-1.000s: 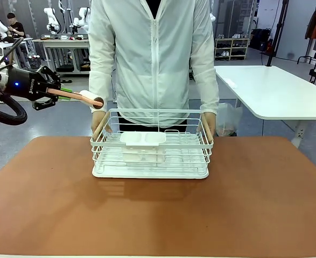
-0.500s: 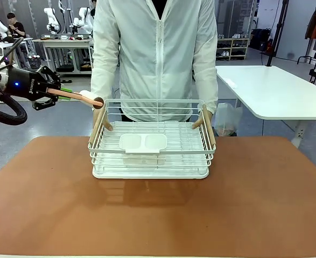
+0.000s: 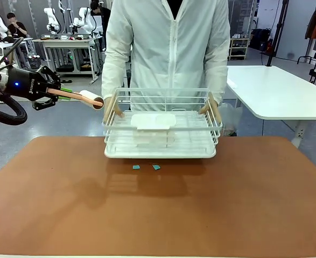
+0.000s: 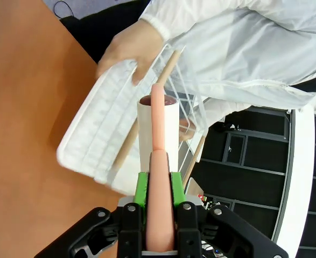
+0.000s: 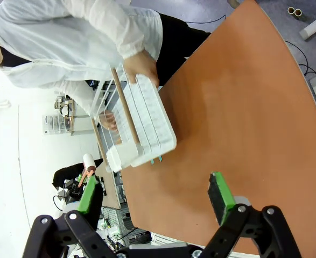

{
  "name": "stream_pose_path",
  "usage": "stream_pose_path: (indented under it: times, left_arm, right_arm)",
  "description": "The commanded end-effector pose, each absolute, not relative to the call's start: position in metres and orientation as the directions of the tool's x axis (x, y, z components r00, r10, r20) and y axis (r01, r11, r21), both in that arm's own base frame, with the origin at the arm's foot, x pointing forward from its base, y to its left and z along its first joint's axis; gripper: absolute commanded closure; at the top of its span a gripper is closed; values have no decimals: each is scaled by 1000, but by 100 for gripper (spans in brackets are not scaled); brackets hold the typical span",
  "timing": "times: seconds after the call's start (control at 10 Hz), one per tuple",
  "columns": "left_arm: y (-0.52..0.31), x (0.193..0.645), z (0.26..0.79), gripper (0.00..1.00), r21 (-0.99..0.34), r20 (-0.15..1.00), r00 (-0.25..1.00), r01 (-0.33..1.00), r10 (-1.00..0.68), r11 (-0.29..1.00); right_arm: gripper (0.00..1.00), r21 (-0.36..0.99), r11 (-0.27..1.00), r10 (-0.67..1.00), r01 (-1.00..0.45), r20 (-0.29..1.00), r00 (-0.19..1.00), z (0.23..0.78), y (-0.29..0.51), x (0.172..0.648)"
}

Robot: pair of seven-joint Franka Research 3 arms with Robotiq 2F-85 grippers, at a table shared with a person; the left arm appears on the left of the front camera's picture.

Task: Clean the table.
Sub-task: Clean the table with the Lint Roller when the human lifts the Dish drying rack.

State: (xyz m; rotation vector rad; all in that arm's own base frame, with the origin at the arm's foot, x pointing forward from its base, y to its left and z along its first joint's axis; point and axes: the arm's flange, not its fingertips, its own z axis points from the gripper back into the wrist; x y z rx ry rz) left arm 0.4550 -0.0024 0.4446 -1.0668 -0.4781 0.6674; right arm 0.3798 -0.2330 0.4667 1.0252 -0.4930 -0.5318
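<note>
The left gripper (image 3: 65, 94) is closed tight on the pink handle of a lint roller (image 3: 91, 99), high at the left side of the table (image 3: 158, 215). The right gripper (image 5: 153, 194) stands wide open and holds nothing. A person's hands (image 3: 113, 110) hold a white dish rack (image 3: 160, 134) just above the table. Two small teal scraps (image 3: 136, 167) lie on the brown top near the rack's front edge.
</note>
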Motion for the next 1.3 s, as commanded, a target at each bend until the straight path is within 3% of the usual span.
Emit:
stream_pose_path:
  times: [0.0, 0.9, 1.0, 1.1, 1.2]
  left_arm:
    - [-3, 456, 446, 93, -910, 44, 711, -261, 702, 321]
    - [-3, 456, 446, 93, -910, 44, 711, -261, 702, 321]
    - [-2, 455, 445, 79, -909, 41, 711, -265, 702, 321]
    - [2, 451, 459, 79, -839, 249, 789, -115, 562, 532]
    - [11, 452, 482, 79, -756, 332, 851, -18, 408, 654]
  right_arm:
    - [0, 897, 413, -620, 161, 147, 771, 467, -231, 379]
    - [0, 897, 413, -620, 161, 147, 771, 467, -231, 379]
    - [0, 897, 413, -620, 161, 147, 771, 467, -231, 379]
    - [0, 897, 413, -620, 161, 147, 771, 467, -231, 379]
    - [0, 897, 413, -620, 161, 147, 771, 467, -231, 379]
